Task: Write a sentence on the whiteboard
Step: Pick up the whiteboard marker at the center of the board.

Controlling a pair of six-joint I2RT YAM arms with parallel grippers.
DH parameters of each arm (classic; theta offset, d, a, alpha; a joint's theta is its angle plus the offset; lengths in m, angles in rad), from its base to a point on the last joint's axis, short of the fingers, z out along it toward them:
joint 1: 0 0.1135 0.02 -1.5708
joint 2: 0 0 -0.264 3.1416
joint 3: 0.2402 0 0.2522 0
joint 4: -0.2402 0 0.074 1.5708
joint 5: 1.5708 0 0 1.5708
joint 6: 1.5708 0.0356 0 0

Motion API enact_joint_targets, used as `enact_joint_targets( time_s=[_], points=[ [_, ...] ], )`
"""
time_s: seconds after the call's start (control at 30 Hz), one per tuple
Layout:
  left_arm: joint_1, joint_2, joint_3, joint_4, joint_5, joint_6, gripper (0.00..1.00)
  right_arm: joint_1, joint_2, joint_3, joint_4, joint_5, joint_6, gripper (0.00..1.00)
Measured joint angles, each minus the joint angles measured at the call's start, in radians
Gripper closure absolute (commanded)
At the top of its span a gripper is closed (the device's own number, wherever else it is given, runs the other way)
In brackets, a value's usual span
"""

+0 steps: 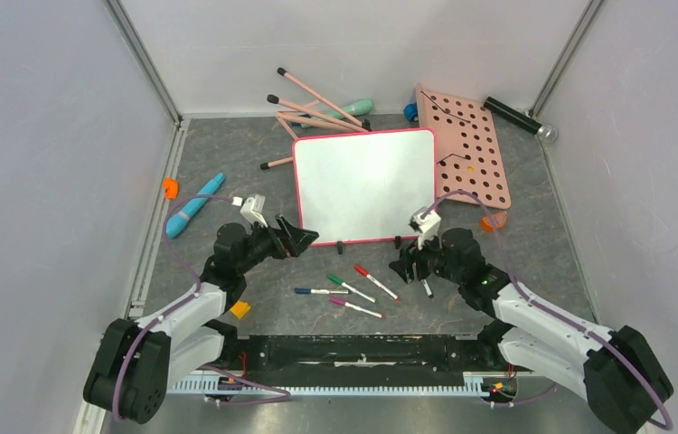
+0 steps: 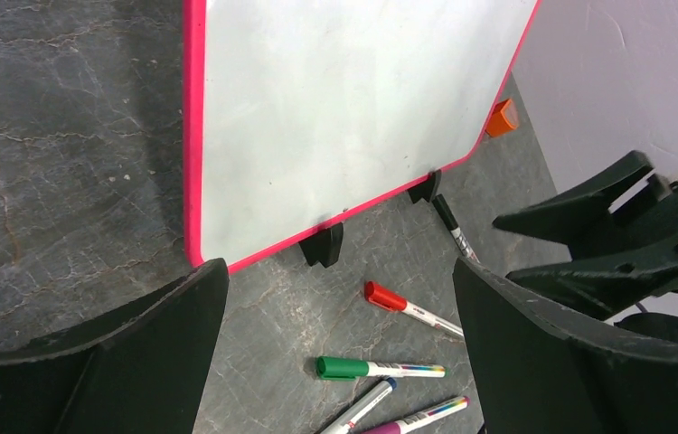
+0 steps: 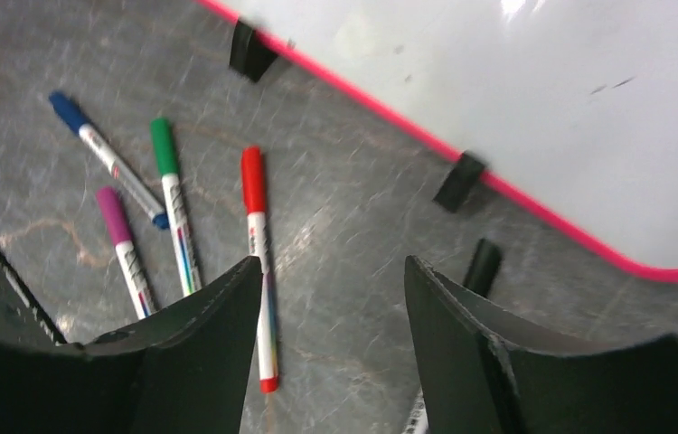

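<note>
The whiteboard stands tilted on two black feet, its face blank; the sentence is not in view. My left gripper is open at the board's near left corner, nothing between its fingers. My right gripper is open just above the table near the board's near right corner. A black marker lies right beside its right finger, outside the gap. Red, green, blue and purple markers lie between the grippers.
A pink pegboard lies behind the board on the right, with pink sticks at the back. A teal pen lies at the left, a black torch at the back right, and small orange pieces are scattered. Walls close in three sides.
</note>
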Motion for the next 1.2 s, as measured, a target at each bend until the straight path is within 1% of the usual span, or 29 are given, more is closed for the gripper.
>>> enact_joint_targets(
  time_s=[0.1, 0.23, 0.33, 0.47, 0.53, 0.6, 0.73, 0.87, 0.93, 1.1, 1.2],
  points=[
    [0.0, -0.009, -0.01, 0.012, 0.006, 0.0, 0.0, 0.08, 0.054, 0.013, -0.043, 0.018, -0.024, 0.41],
    [0.0, -0.026, -0.013, 0.013, 0.005, 0.0, 0.0, 0.218, 0.105, 0.05, -0.121, 0.071, -0.049, 0.41],
    [0.0, -0.029, -0.013, 0.013, 0.005, 0.0, 0.0, 0.338, 0.125, 0.099, -0.18, 0.133, -0.067, 0.43],
    [0.0, -0.029, -0.013, 0.013, 0.005, 0.0, 0.0, 0.451, 0.153, 0.157, -0.238, 0.225, -0.076, 0.44],
    [0.0, -0.029, -0.013, 0.013, 0.005, 0.0, 0.0, 0.484, 0.171, 0.175, -0.264, 0.269, -0.069, 0.44],
    [0.0, -0.03, -0.013, 0.013, 0.005, 0.0, 0.0, 0.518, 0.198, 0.193, -0.286, 0.314, -0.055, 0.47],
    [0.0, -0.053, -0.019, 0.013, 0.003, 0.0, 0.0, 0.568, 0.268, 0.239, -0.314, 0.363, -0.038, 0.48],
    [0.0, -0.09, -0.024, 0.01, -0.013, 0.0, 0.0, 0.609, 0.394, 0.349, -0.33, 0.39, -0.036, 0.59],
    [0.0, -0.112, -0.025, 0.0, -0.03, 0.0, 0.0, 0.62, 0.462, 0.415, -0.329, 0.393, -0.039, 0.61],
    [-0.001, -0.19, -0.029, -0.067, -0.114, 0.0, 0.0, 0.623, 0.603, 0.545, -0.325, 0.391, -0.05, 0.6],
    [-0.004, -0.246, -0.029, -0.153, -0.229, 0.0, 0.0, 0.624, 0.66, 0.584, -0.329, 0.385, -0.06, 0.6]
  ],
)
